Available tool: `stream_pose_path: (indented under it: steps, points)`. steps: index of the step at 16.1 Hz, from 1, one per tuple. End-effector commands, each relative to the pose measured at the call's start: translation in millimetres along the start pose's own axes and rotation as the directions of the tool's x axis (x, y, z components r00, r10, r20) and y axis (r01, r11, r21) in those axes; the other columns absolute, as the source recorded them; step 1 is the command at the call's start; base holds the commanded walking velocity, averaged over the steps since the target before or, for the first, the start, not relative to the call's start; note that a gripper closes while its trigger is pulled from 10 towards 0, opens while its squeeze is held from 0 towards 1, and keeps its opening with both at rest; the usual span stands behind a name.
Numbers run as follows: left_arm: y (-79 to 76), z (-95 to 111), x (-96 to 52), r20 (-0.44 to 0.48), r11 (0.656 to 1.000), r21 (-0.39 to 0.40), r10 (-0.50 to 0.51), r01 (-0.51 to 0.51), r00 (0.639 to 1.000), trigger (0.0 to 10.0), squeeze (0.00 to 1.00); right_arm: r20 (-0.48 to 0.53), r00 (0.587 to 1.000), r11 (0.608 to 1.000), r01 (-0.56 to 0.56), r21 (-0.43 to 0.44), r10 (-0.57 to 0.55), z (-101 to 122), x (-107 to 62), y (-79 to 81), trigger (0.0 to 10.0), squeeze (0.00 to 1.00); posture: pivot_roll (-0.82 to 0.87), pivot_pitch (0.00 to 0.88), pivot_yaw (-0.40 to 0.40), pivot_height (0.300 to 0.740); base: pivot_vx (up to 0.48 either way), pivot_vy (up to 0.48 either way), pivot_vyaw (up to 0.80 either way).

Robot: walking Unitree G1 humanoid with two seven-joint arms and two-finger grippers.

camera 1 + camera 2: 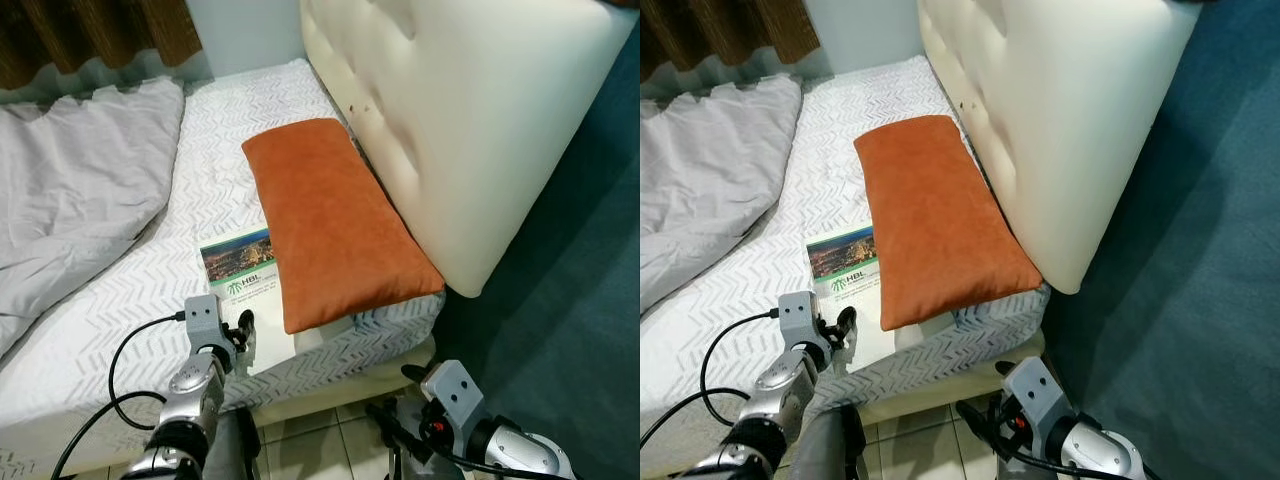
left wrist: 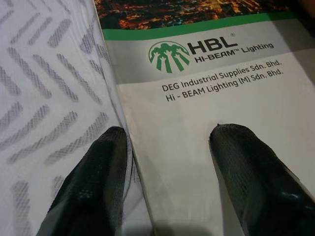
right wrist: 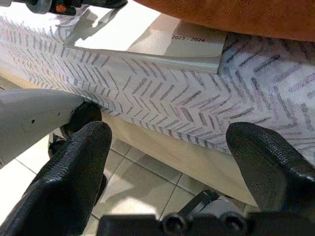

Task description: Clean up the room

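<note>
A booklet (image 1: 243,277) with a city photo, a green band and "HBL Hi-Beam Lighting" print lies on the bed's near edge. Its right side is tucked under an orange pillow (image 1: 330,215). My left gripper (image 1: 243,326) rests at the booklet's near left corner and is open. In the left wrist view one finger (image 2: 96,172) lies on the sheet and the other on the booklet (image 2: 206,113), so the fingers straddle its left edge. My right gripper (image 3: 170,135) hangs open below the mattress edge, above the tiled floor, holding nothing. The booklet (image 3: 157,39) lies above it.
The mattress (image 1: 120,310) has a white chevron sheet, with a crumpled grey duvet (image 1: 70,190) on its left. A cream padded headboard (image 1: 460,110) rises behind the pillow. A teal wall stands to the right, pale tiles (image 1: 320,440) below the bed edge, and brown curtains (image 1: 90,30) hang at the back.
</note>
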State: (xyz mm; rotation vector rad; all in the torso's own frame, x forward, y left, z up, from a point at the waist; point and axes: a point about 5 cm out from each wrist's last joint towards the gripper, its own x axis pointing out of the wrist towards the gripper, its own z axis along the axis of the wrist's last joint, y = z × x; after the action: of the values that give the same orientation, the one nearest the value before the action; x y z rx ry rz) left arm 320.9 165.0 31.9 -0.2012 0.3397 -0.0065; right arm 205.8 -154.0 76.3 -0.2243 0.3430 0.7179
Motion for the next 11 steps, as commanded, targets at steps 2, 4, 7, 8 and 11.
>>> stream_pose_path:
  steps: [2, 4, 7, 8, 11]
  points:
    - [-11.4, -19, -6.5, -0.069, 0.998, 0.005, -0.068, 0.068, 0.995, 10.0, 0.00, -0.013, 1.000, 1.000, -0.008, 0.004, 0.008, -3, -2.9, 0.7, 10.0, 0.00, -0.21, 0.146, 0.050, 0.576, 0.000, 0.000, 0.00]
    - [-15.9, -29, -9.2, -0.104, 0.995, -0.059, -0.089, 0.084, 0.991, 10.0, 0.00, -0.014, 1.000, 1.000, -0.012, 0.002, 0.012, -4, -2.2, 0.8, 10.0, 0.00, -0.21, 0.142, 0.047, 0.576, 0.000, 0.000, 0.00]
    - [-24.4, -21, -4.9, -0.070, 0.985, -0.098, -0.148, 0.141, 0.986, 10.0, 0.00, -0.018, 1.000, 1.000, -0.014, -0.001, 0.014, -4, -1.3, -0.5, 10.0, 0.00, -0.21, 0.133, 0.042, 0.576, 0.000, 0.000, 0.00]
    - [-34.0, -14, -3.9, -0.040, 0.975, -0.051, -0.216, 0.214, 0.976, 10.0, 0.00, -0.020, 1.000, 1.000, -0.015, -0.002, 0.015, -5, -1.2, -1.0, 10.0, 0.00, -0.21, 0.128, 0.042, 0.576, 0.000, 0.000, 0.00]
    - [-39.7, -21, -3.0, -0.098, 0.973, -0.043, -0.230, 0.227, 0.968, 7.7, 0.00, -0.023, 1.000, 1.000, -0.013, -0.004, 0.013, -6, 0.2, -2.2, 10.0, 0.00, -0.21, 0.115, 0.042, 0.576, 0.000, 0.000, 0.00]
